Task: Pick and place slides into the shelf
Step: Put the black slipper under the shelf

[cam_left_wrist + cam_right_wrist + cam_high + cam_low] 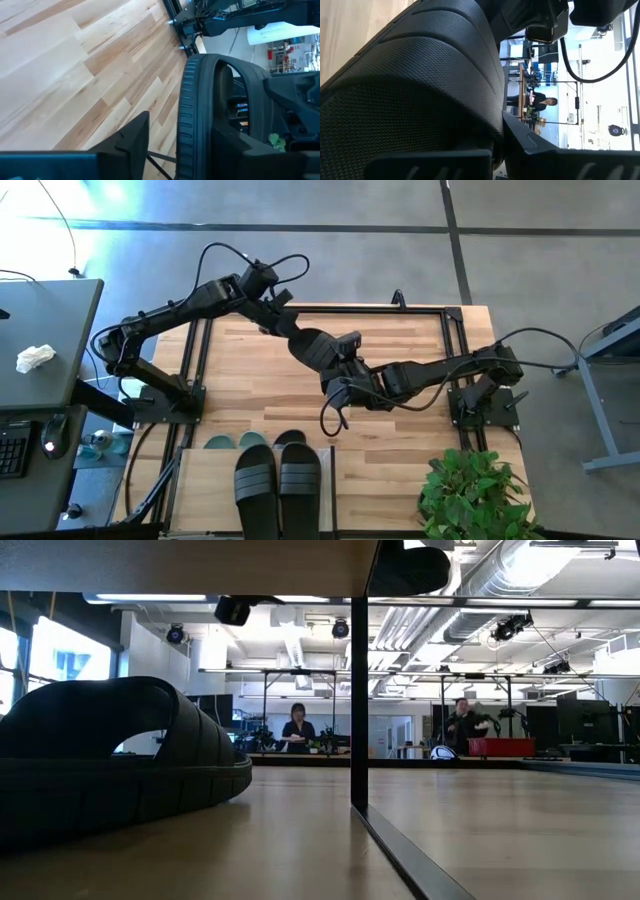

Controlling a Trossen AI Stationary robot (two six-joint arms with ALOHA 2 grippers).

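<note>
Wooden tabletop [250, 355], black slide [312, 346] mid-table, left pincer [300, 345] closing and right pincer [335, 365] clamped on it

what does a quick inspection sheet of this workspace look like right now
surface: light wood table, mostly bare.
job's things: one black pair of slides on top of the shelf; green slides and another black one poke out from under its top board; one black slide held over mid-table.
clutter: nothing seen on the table.
grippers: left gripper and right gripper both at that slide; each wrist view shows it between the fingers.
cables: loops along both arms, one hanging by the right gripper.
surroundings: plant, side desk, people far behind.
</note>
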